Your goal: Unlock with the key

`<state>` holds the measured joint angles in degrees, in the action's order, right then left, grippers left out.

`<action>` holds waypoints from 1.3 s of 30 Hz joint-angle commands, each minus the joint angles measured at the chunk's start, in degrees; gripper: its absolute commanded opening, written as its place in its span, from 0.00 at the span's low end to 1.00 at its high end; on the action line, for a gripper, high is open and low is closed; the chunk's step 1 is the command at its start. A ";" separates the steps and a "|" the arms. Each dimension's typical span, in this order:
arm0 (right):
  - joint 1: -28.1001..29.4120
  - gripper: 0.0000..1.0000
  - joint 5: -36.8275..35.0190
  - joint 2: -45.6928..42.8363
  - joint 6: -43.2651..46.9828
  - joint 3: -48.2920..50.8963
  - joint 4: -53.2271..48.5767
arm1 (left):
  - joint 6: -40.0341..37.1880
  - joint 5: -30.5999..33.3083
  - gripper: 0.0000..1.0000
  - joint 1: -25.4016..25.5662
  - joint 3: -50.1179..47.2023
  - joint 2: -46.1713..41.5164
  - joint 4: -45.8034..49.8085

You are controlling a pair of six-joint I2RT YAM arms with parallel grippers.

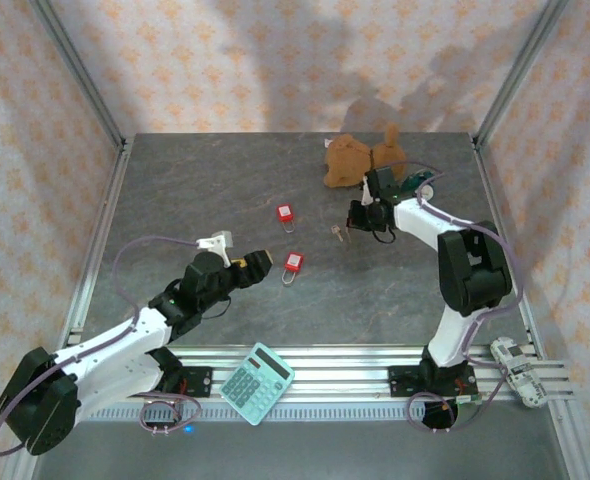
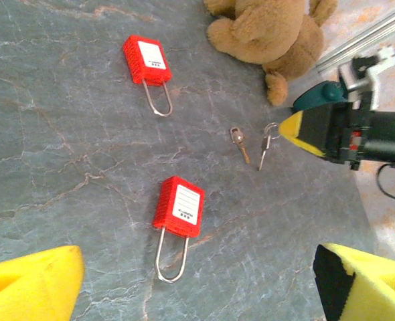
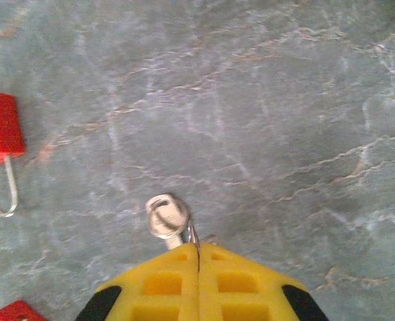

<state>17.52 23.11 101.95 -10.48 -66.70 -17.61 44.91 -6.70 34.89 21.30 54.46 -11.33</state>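
Yellow pads (image 3: 150, 291) of the right claw (image 3: 198, 257) meet flat at the bottom of the right wrist view, clenched on the thin wire of the key ring (image 3: 193, 234). A round key head (image 3: 165, 215) lies on the grey desk (image 3: 284, 100) just ahead of the tips.

The left wrist view gives what that close look misses. Two keys lie side by side ahead of the right claw: the closer key (image 2: 264, 155) with its ring at the yellow tip, and the outer key (image 2: 238, 142) just beside it. A nearer padlock (image 2: 179, 207) lies straight ahead of the left claw (image 2: 197, 284) and a farther padlock (image 2: 146, 60) beyond it, both red, shackles pointing back toward that claw. The left claw is released, its pads wide apart with nothing between them.

From above, a brown teddy bear (image 1: 360, 160) sits behind the right claw, and a calculator (image 1: 257, 383) rests on the rail between the arm bases.
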 commanded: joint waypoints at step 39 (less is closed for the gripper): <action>10.14 0.00 -1.57 -33.75 -9.62 14.48 -2.88 | -58.53 9.02 0.82 18.17 15.24 56.88 -69.46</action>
<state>26.85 19.99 69.43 -18.52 -52.69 -19.79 -11.00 0.95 52.99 34.44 109.82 -76.53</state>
